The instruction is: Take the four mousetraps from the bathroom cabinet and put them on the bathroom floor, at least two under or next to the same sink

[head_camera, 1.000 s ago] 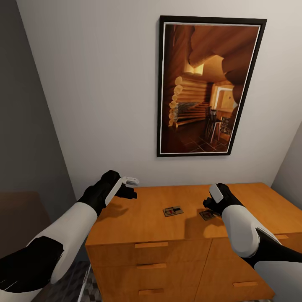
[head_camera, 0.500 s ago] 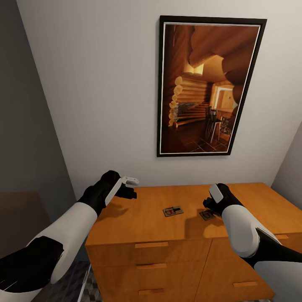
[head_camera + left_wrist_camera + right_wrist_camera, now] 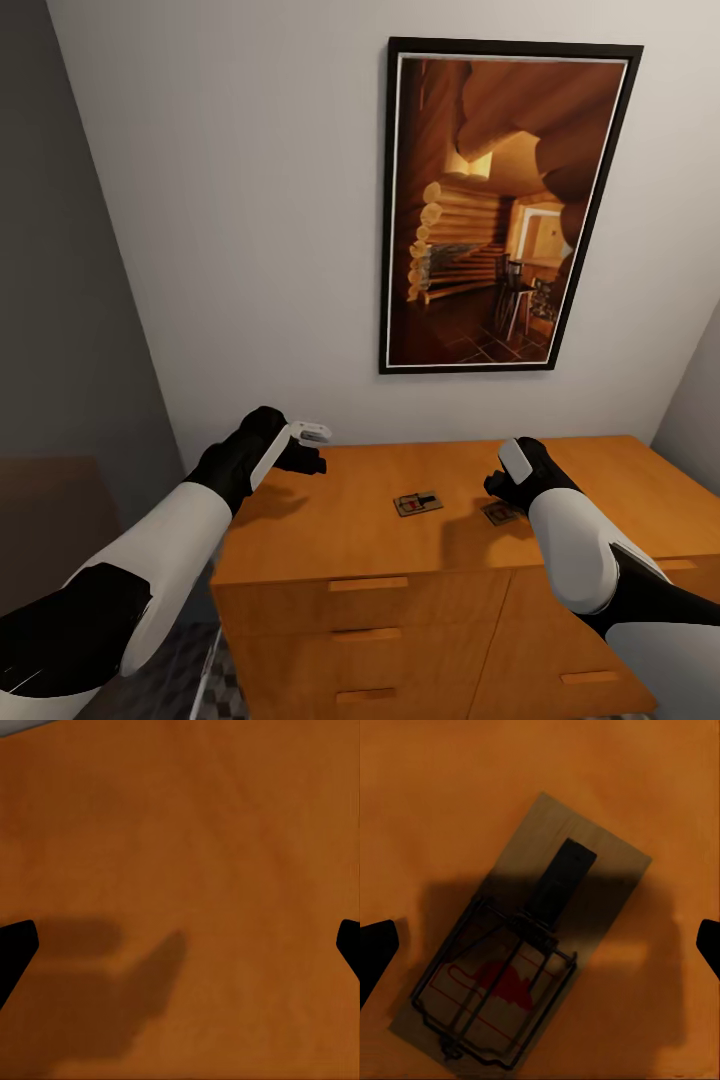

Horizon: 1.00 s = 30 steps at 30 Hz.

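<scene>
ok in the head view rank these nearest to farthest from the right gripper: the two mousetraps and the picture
1. Mousetrap right under the right gripper.
2. Mousetrap mid-cabinet, toward the left arm.
3. Picture, up on the wall behind.

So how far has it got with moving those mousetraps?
Barely begun. Two mousetraps lie on the cabinet: one mid-top, one right under the open right hand. The left hand hovers open over bare wood. Nothing is held; I see no traps on the floor.
</scene>
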{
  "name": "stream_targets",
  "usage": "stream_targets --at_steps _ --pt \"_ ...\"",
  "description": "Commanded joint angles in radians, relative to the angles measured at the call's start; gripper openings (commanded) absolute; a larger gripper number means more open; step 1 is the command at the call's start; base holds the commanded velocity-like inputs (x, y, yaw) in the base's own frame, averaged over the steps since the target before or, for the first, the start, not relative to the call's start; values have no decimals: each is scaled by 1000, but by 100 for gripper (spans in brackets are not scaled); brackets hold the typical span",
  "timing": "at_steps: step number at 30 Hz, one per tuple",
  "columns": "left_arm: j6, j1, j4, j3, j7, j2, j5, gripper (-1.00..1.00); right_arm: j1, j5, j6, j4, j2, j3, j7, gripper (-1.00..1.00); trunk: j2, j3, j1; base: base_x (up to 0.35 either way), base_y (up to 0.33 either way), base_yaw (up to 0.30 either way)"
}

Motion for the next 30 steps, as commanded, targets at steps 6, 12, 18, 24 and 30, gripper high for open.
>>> stream_targets --at_steps 6,12,18,24,30 --pt "3 -1 0 -2 -2 1 0 100 -1 -6 2 -2 1 -2 -7 100 -1 -1 0 0 50 0" --pt "3 -1 0 -2 -2 1 0 100 -1 -6 2 -2 1 -2 -7 100 -1 -1 0 0 16 0" --pt "3 -1 1 -2 -2 1 0 100 -1 -6 2 -2 1 -2 -5 100 -1 -1 0 0 4 0" --pt "3 -1 1 -2 -2 1 0 100 -1 -6 2 -2 0 -2 -2 100 -1 -1 0 0 1 0" --pt "3 -1 1 -2 -2 1 0 100 -1 -6 2 -2 -1 -1 0 100 -1 -1 0 0 0 0"
